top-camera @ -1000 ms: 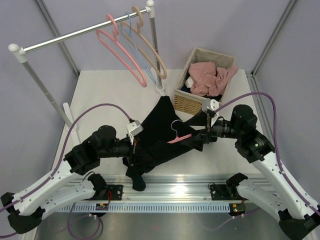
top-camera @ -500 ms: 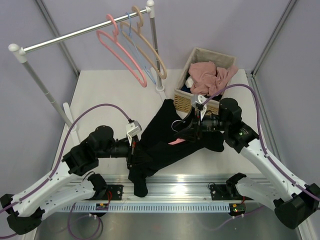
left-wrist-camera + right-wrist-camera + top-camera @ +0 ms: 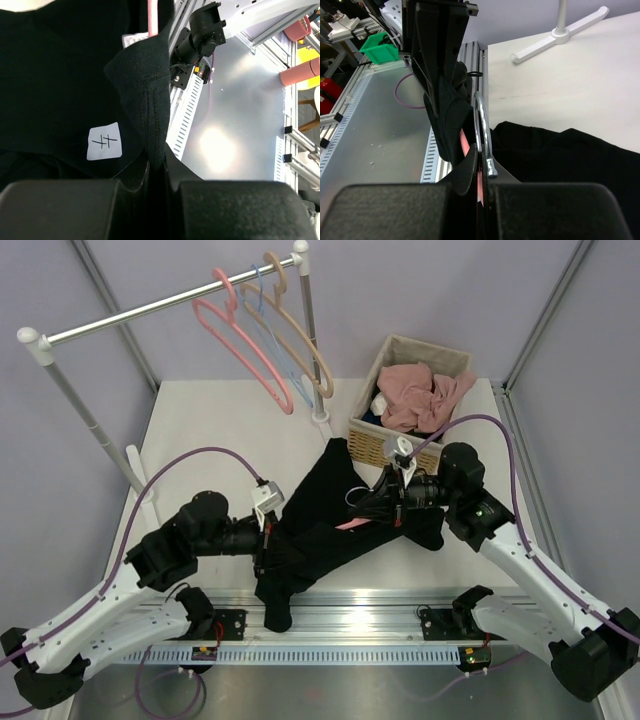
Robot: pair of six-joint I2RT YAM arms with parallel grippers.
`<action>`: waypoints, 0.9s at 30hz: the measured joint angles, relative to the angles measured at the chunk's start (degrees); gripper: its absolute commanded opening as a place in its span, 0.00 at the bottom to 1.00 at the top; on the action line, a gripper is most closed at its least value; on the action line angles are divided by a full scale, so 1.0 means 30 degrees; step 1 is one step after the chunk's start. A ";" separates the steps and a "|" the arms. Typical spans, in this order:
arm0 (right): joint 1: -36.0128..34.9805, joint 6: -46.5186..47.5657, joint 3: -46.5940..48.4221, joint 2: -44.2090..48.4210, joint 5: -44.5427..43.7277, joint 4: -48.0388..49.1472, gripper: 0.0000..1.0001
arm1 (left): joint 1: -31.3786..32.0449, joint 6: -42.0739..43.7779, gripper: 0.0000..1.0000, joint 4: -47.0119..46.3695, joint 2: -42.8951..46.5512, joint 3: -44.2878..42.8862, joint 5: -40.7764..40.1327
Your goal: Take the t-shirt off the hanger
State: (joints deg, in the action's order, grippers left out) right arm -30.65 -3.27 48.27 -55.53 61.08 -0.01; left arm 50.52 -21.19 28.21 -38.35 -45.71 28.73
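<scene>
The t-shirt (image 3: 318, 502) lies crumpled on the white table (image 3: 220, 430), spread between the left gripper (image 3: 268, 540) and the right gripper (image 3: 378, 508). A second ago the right gripper hung over the cloth, close to the hanger, with its jaws wide apart. Now it has closed fully on the hanger (image 3: 352, 524). In the right wrist view a strip of pink plastic runs between its fingers, and the metal hook (image 3: 484, 135) curves up just ahead of their tips. The left gripper has not changed: it is closed tight on a fold of the black cloth (a stitched hem, by the look of it) that rises straight out from between its fingers. The shirt is plain black and rumpled. A small white label (image 3: 104, 141) with a handwritten mark sits just left of those fingers.
</scene>
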 measured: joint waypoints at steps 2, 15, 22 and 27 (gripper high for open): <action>0.0007 -0.0350 -0.0357 0.0240 0.0182 0.0561 0.00 | 0.0000 0.0058 0.16 0.0051 0.0000 0.0000 0.0044; 0.0007 -0.2098 -0.0780 0.4007 -0.1566 0.1974 0.00 | 0.0051 -0.0350 0.97 -0.1056 0.1035 -0.0750 0.0124; 0.0000 -0.1953 0.2361 0.5253 -0.2936 -0.0838 0.00 | 0.0058 -0.0306 0.84 -0.0226 0.2477 -0.1814 0.0124; 0.0000 -0.1545 0.3555 0.5340 -0.4138 -0.2528 0.00 | 0.0073 -0.0590 0.00 -0.0182 0.2616 -0.2018 -0.0117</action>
State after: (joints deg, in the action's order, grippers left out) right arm -30.65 -7.90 58.94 -39.51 48.66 -7.60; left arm 50.74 -22.96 27.66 -30.50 -51.77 28.38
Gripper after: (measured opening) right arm 0.022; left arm 0.172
